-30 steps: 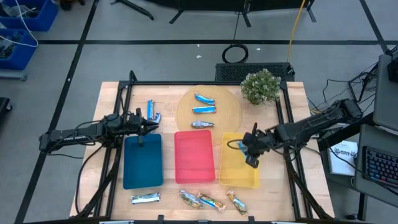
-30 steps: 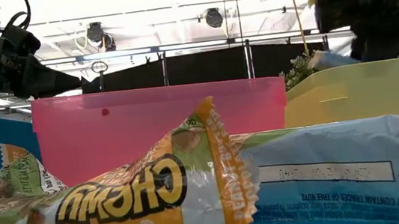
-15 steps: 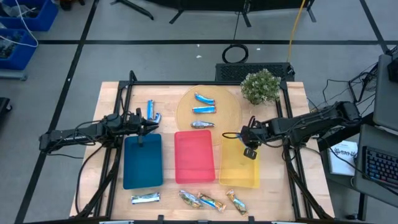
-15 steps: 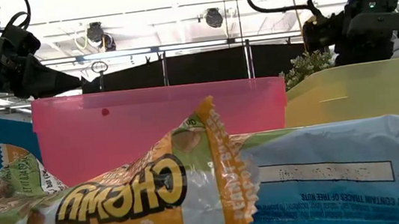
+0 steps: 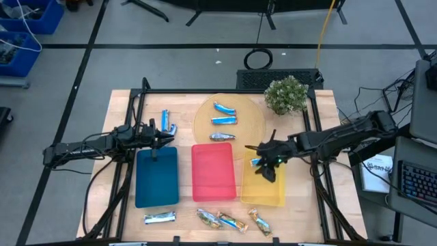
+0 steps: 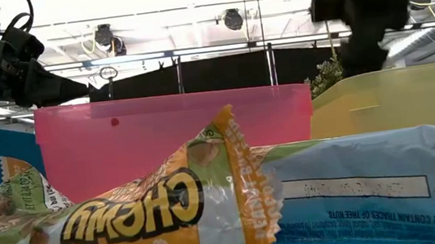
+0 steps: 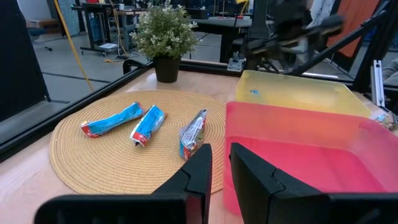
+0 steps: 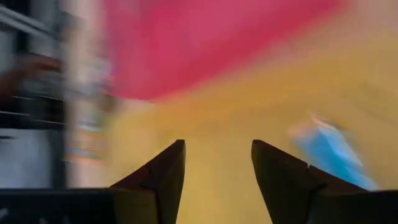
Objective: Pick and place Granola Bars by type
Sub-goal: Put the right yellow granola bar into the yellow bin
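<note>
My right gripper (image 5: 258, 152) hovers open over the far left part of the yellow tray (image 5: 268, 195). A bright blue granola bar (image 8: 333, 158) lies on the tray's floor just below it, clear of the fingers. My left gripper (image 7: 221, 167) waits at the blue tray's (image 5: 157, 179) far edge with a narrow gap and nothing between its fingers. Three bars (image 5: 224, 120) lie on the round woven mat (image 5: 205, 123). Two more (image 5: 166, 123) lie at the far left. Several (image 5: 231, 221) lie along the near edge.
A red tray (image 5: 214, 176) sits between the blue and yellow trays. A potted plant (image 5: 286, 94) stands at the far right, behind the yellow tray. A black frame (image 5: 225, 91) runs around the tabletop.
My right gripper has opened and let go of the bright blue bar, which has dropped onto the yellow tray's floor. The gripper has swung up from pointing down and shifted toward the table's left and far edges, over the tray's far left part.
</note>
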